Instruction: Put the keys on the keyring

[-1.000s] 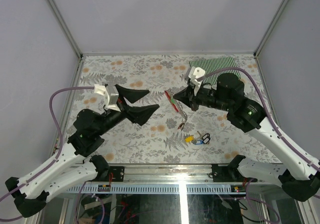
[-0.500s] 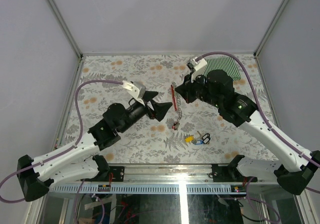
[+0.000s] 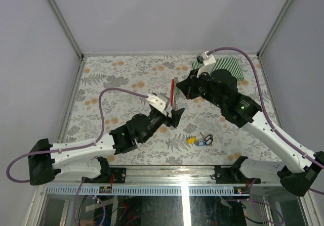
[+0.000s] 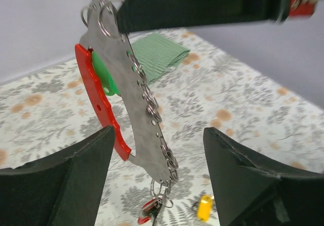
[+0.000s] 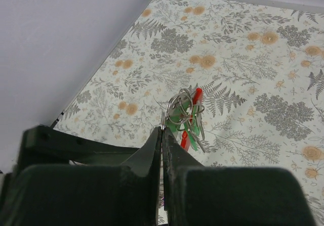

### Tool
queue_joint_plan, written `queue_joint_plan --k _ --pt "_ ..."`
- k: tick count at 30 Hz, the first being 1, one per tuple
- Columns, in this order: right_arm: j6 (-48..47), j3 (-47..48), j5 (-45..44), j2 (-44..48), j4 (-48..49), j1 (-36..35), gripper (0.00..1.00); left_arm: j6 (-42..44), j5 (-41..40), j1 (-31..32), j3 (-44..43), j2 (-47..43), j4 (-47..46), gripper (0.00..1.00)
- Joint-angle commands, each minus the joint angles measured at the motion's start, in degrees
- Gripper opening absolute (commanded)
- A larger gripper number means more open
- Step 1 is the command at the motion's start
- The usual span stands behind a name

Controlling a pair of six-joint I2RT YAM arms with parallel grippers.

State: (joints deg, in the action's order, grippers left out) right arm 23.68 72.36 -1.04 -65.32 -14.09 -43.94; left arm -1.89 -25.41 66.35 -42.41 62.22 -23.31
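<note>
R gripper (image 3: pixel 178 91) is pinching shut on the top rings of the keyring (image 3: pixel 172 89), holding it upright in the air at centre of the top view, w/ 1 green key (image 4: pixel 104 78) hanging beside the red clip. L gripper (image 3: pixel 176 117) is sitting wide open just below, the chain (image 4: pixel 152 109) dangling between its 2 fingers. Yellow key (image 3: pixel 191 140) & blue key (image 3: pixel 201 143) are lying on the table (image 3: pixel 126 74), lower right of centre.

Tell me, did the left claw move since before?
Yes. The left gripper moved right across the table, closer to the yellow key, which lay still, and now sits beside the hanging keyring.
</note>
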Motion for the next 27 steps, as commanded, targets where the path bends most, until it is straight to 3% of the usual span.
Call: queue_joint_plan --k 1,8,14,23,27 --pt "2.55 1.3 -0.49 0.62 5.61 -0.31 0.0 6.61 -10.78 1.89 -2.93 3.4 -5.22 0.66" --pt "2.82 1.39 0.79 1.24 5.09 -0.33 0.0 8.57 -18.45 2.64 -3.94 5.6 -4.73 0.4" --pt "1.59 1.01 1.96 2.0 4.58 -0.35 0.0 9.31 -20.33 2.64 -3.65 4.78 -4.91 0.22" --pt "-7.88 -2.78 6.91 4.25 7.71 -0.33 0.0 8.8 -14.24 2.62 -3.85 1.44 -0.35 0.01" --pt "-12.75 -8.81 8.72 7.06 15.42 -0.35 0.0 7.13 -11.25 2.58 -4.18 0.08 2.27 0.0"
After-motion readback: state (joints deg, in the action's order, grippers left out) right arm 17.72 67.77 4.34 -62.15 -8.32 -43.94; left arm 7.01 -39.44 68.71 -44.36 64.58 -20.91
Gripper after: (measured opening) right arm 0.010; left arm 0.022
